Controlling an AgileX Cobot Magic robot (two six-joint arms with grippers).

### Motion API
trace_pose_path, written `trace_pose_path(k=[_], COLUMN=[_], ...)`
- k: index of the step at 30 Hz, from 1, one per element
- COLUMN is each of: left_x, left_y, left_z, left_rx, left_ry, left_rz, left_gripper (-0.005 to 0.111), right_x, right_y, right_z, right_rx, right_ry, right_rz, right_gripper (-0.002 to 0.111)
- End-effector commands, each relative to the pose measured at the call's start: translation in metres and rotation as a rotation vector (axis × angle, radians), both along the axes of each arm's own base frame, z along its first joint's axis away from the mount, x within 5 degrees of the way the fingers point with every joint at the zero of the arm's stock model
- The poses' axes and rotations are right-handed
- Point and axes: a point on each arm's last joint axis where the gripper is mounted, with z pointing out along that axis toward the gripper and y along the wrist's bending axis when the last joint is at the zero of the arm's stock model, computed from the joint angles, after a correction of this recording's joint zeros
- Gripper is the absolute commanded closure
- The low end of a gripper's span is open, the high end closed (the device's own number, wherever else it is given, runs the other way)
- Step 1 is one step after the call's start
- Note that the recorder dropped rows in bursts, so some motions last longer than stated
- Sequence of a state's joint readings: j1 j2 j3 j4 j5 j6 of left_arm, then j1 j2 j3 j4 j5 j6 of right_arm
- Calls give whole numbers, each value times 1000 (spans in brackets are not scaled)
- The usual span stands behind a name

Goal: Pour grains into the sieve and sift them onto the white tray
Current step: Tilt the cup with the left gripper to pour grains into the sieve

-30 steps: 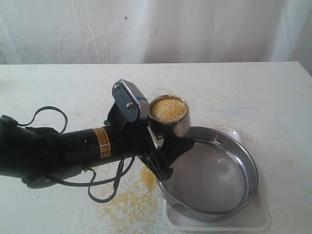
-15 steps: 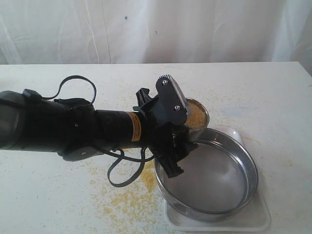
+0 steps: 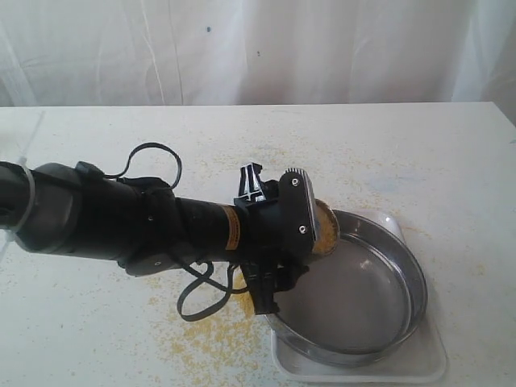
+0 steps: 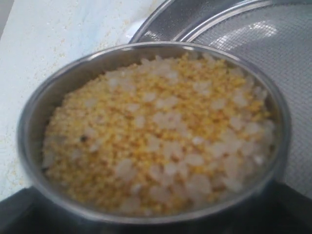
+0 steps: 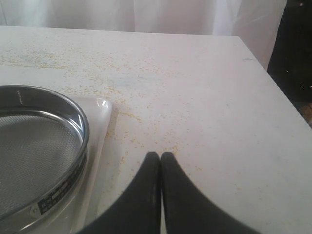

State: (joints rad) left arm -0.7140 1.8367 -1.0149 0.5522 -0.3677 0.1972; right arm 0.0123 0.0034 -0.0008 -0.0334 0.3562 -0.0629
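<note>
My left gripper (image 3: 305,240) is shut on a small steel cup (image 4: 44,102) filled with the grains (image 4: 161,131), a yellow meal mixed with whitish rice. In the exterior view the cup (image 3: 326,229) is tipped toward the right, its mouth over the far-left rim of the sieve (image 3: 407,266). The grains are still inside the cup, and the sieve's mesh (image 4: 273,48) looks bare. The sieve rests on the white tray (image 3: 427,359). My right gripper (image 5: 160,157) is shut on nothing, low over the table beside the tray (image 5: 100,126) and the sieve (image 5: 73,122).
Spilled yellow grains (image 3: 210,339) lie on the white table left of the tray, with thinner scatter elsewhere. A black cable (image 3: 193,298) loops under the left arm. The table's right edge (image 5: 278,92) runs near the right gripper. A white curtain hangs behind.
The left arm has moved right and lower and rolled its wrist. The cup, upright a second ago, now tilts with its mouth toward the sieve.
</note>
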Motion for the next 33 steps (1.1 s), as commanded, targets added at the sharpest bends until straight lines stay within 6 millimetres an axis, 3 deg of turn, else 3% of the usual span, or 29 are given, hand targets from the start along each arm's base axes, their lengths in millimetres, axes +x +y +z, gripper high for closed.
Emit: trace_pose_path(k=[1, 12, 21, 33], left_x=[1, 14, 14, 16], left_y=[-6, -17, -17, -16], left_z=[11, 39, 39, 40], left_rx=[28, 74, 229, 313], left_ry=[-115, -297, -461, -549], left_rz=[-84, -165, -296, -343], left_gripper=[107, 107, 107, 107], right_x=[0, 0, 0, 0], right_y=[0, 0, 0, 0], right_z=[0, 0, 0, 0], right_rx=[-9, -10, -10, -10], right_ry=[-7, -7, -7, -7], right_rz=[10, 10, 10, 10], right_gripper=[108, 108, 108, 108])
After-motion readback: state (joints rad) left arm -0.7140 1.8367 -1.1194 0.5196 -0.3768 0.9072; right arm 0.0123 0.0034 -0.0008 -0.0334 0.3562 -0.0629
